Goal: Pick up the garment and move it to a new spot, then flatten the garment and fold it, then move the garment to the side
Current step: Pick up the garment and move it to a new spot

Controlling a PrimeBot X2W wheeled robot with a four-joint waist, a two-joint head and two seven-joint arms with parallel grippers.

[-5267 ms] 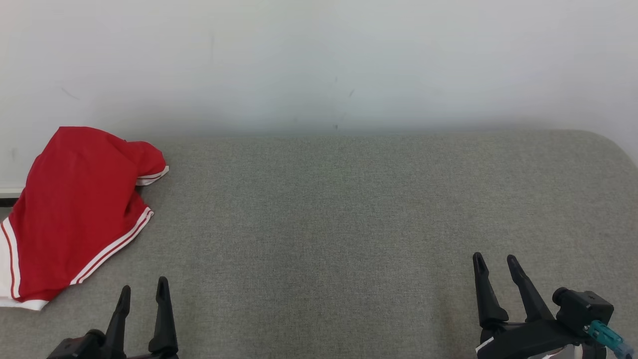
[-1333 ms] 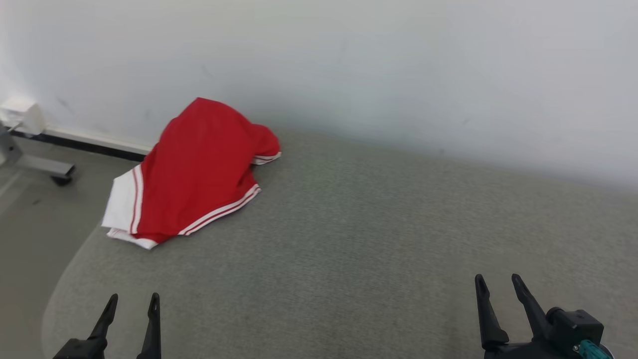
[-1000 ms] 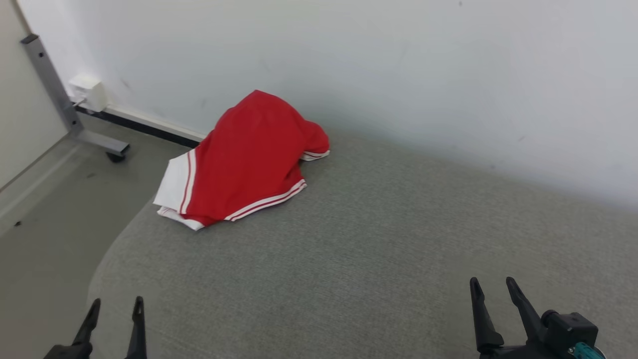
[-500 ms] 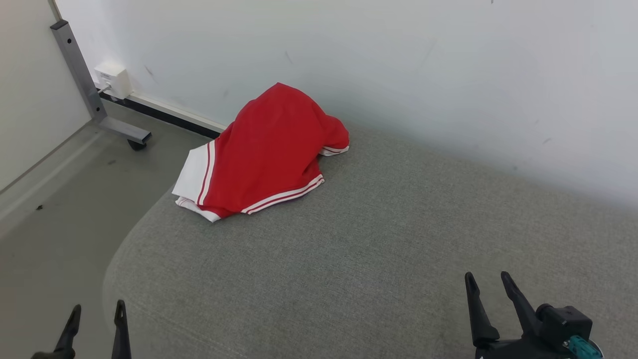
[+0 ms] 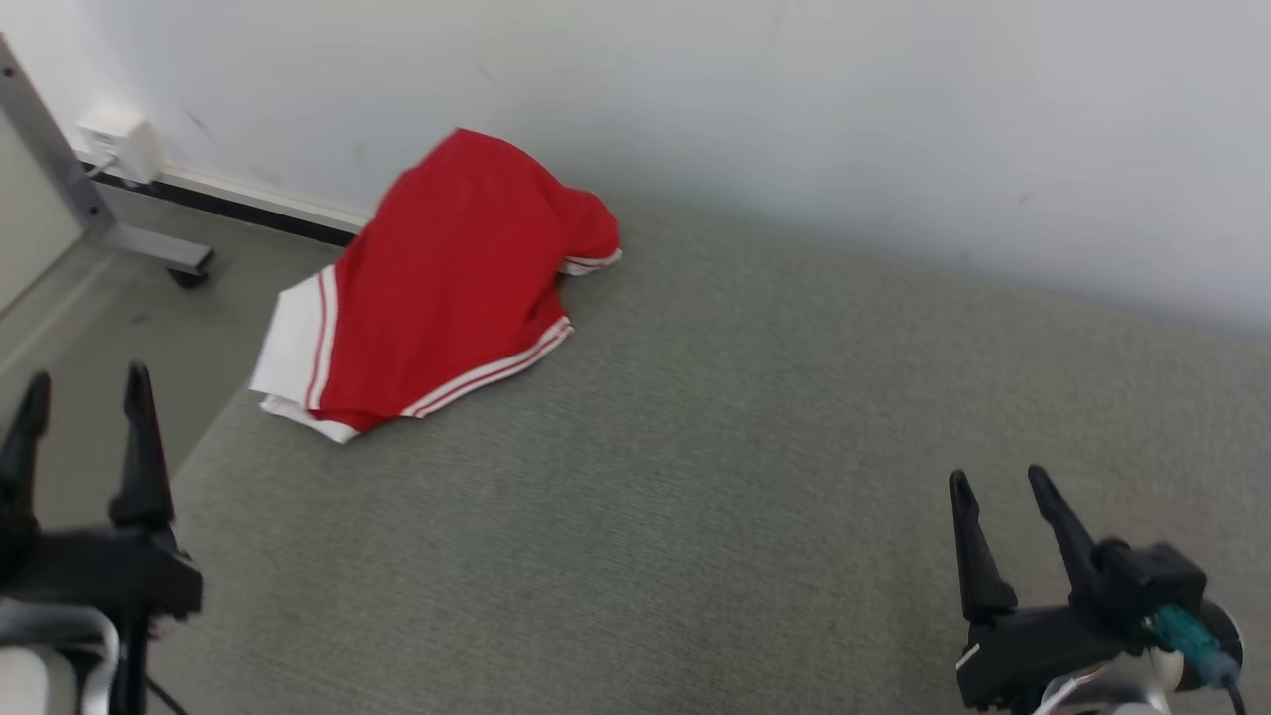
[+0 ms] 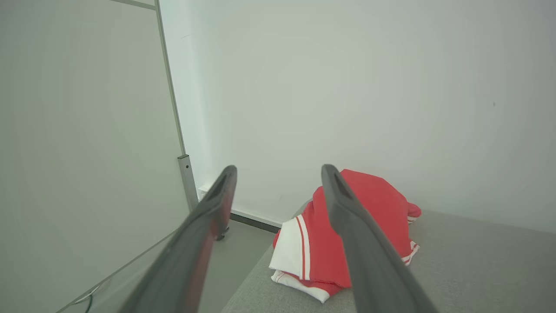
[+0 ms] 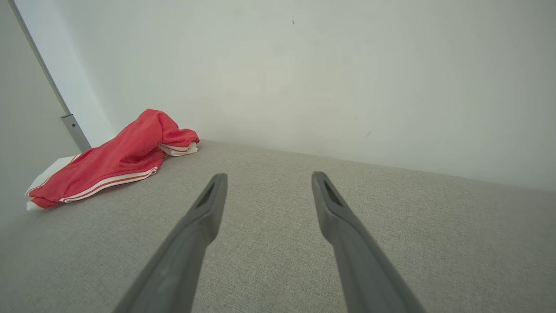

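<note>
Head view shows the crumpled red garment (image 5: 447, 278) with white stripes at the far left corner of the grey counter (image 5: 695, 477), against the wall (image 5: 794, 99). The left end effector (image 5: 87, 377) and right end effector (image 5: 998, 477) are both released and empty, well apart from the garment.

A grey fabric surface (image 5: 755, 477) meets a plain white wall (image 5: 794, 99), with grey floor (image 5: 109, 318) and a wheeled metal stand (image 5: 149, 248) at left.
</note>
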